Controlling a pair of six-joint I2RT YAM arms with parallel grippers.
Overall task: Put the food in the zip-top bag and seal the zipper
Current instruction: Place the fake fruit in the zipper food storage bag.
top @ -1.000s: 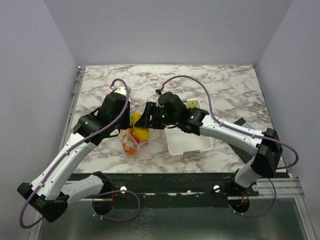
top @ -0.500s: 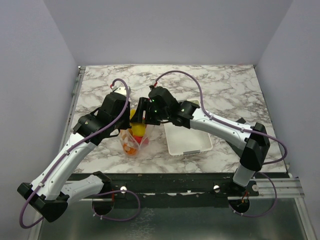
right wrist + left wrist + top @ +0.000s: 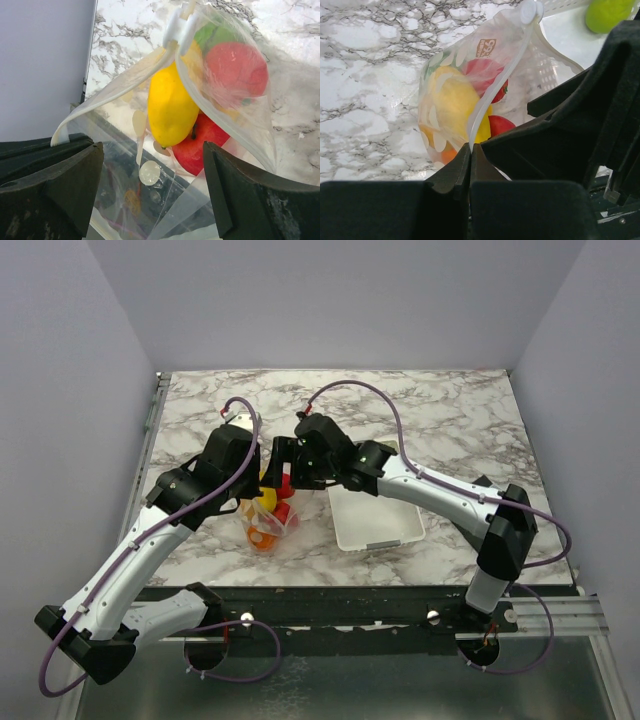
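Note:
The zip-top bag [image 3: 266, 528] hangs open just above the table, with yellow, red, orange and green toy fruits inside. My left gripper [image 3: 470, 148] is shut on the bag's zipper strip [image 3: 495, 80] at its near end and holds it up. The white slider [image 3: 529, 11] sits at the far end. In the left wrist view a yellow fruit [image 3: 452, 105] and red fruits [image 3: 487, 75] show through the plastic. My right gripper [image 3: 152, 180] is open at the bag's mouth. Beyond it lie a yellow fruit [image 3: 170, 107] and a red apple [image 3: 205, 137].
The white slotted basket [image 3: 376, 524] stands right of the bag, under my right arm. A light green fruit [image 3: 607, 12] lies in it. The marble table's front edge [image 3: 350, 585] is close to the bag. Both arms crowd the space over the bag.
My right gripper has opened wider at the bag's mouth. A red fruit now shows at the top of the bag. The left gripper has kept its hold.

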